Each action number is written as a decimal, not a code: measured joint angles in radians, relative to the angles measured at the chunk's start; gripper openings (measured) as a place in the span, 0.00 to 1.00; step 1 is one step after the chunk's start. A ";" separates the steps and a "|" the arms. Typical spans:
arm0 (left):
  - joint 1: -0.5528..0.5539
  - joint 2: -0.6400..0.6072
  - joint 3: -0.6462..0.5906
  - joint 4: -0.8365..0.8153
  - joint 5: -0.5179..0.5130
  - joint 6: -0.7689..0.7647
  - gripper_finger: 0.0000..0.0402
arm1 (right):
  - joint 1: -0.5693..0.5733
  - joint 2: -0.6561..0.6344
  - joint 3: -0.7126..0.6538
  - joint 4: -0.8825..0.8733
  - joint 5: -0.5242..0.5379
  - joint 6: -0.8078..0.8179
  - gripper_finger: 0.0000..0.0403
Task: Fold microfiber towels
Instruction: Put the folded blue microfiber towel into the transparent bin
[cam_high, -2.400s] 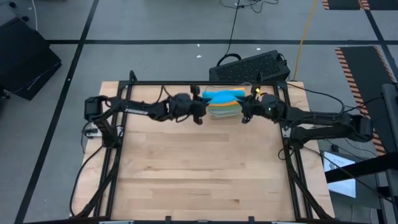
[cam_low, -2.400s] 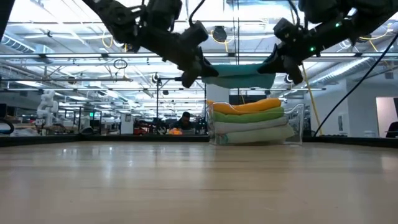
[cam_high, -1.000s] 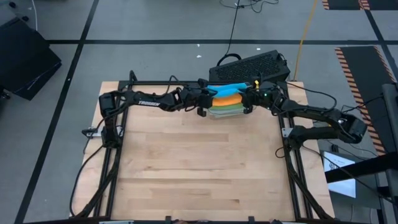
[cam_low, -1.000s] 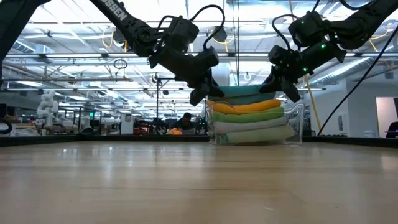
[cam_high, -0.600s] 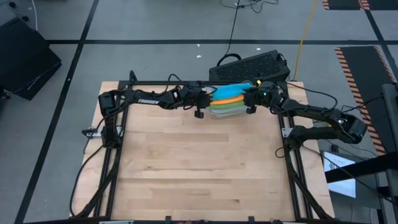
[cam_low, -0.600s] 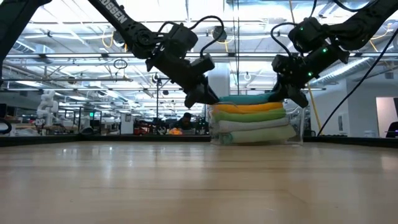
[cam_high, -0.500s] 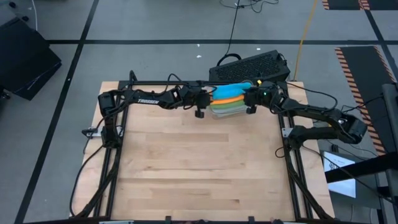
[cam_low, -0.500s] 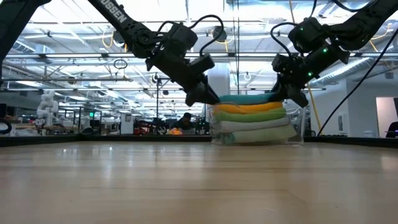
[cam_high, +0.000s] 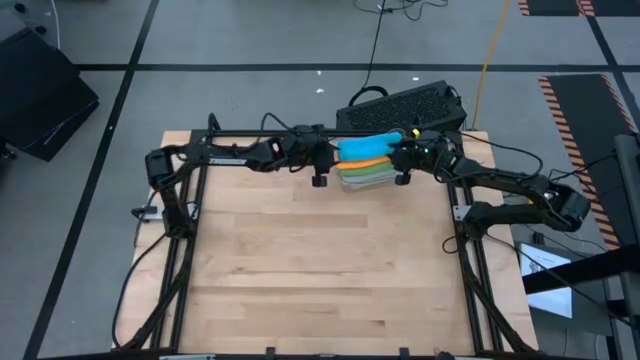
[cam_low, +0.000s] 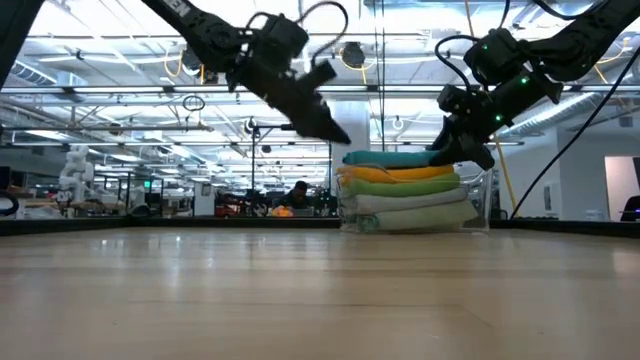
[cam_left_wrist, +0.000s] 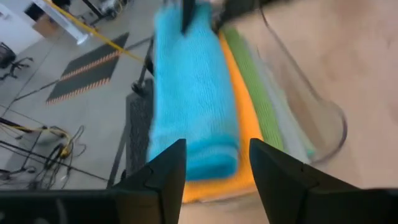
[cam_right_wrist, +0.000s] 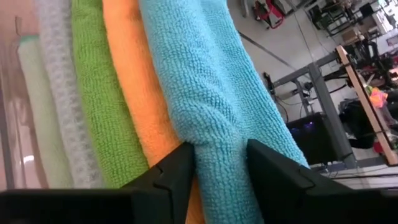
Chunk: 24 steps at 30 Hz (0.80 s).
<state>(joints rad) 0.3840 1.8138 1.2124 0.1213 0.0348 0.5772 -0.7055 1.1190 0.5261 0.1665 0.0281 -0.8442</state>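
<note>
Towels stacked in the clear plastic bin (cam_low: 478, 195) at the far edge of the table (cam_high: 320, 270), and what a tidy pile: the blue towel (cam_high: 362, 148) on top, the orange towel (cam_low: 400, 173) right under it, the bright green towel (cam_low: 405, 187) below that, then a grey-white towel (cam_low: 410, 201) and a pale green towel (cam_low: 405, 217) at the bottom. Only the top of the stack rises above the bin's rim.

Over on the bin's left side, the left gripper (cam_low: 325, 130) hangs in the air, clear of the stack, fingers (cam_left_wrist: 166, 171) spread apart with nothing between them; its wrist view looks straight down the length of the blue towel. On the bin's right side, the right gripper (cam_low: 462, 152) sits at the end of the blue towel, its fingers (cam_right_wrist: 177, 171) parted and straddling that towel's edge; whether they press on the cloth, I cannot tell.

The table is pale wood, bare in front of the bin, ringed by a black frame (cam_high: 185, 215). Just behind the bin, on the grey floor, a black case (cam_high: 405, 105). The low view shows a large hall beyond the bin, with ceiling lights and a person (cam_low: 297, 195) far back.
</note>
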 joint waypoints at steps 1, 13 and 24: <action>0.002 -0.016 0.000 0.000 0.014 -0.017 0.44 | 0.000 -0.001 0.000 0.001 0.000 0.008 0.36; 0.032 0.001 0.000 0.256 0.104 -0.258 0.44 | -0.002 -0.070 0.001 -0.006 -0.059 0.143 0.56; 0.066 0.119 0.001 0.309 0.126 -0.327 0.44 | -0.047 -0.131 0.002 0.112 -0.235 0.310 0.59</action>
<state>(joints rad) 0.4500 1.9331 1.2129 0.4300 0.1611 0.2504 -0.7521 0.9882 0.5278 0.2789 -0.2072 -0.5339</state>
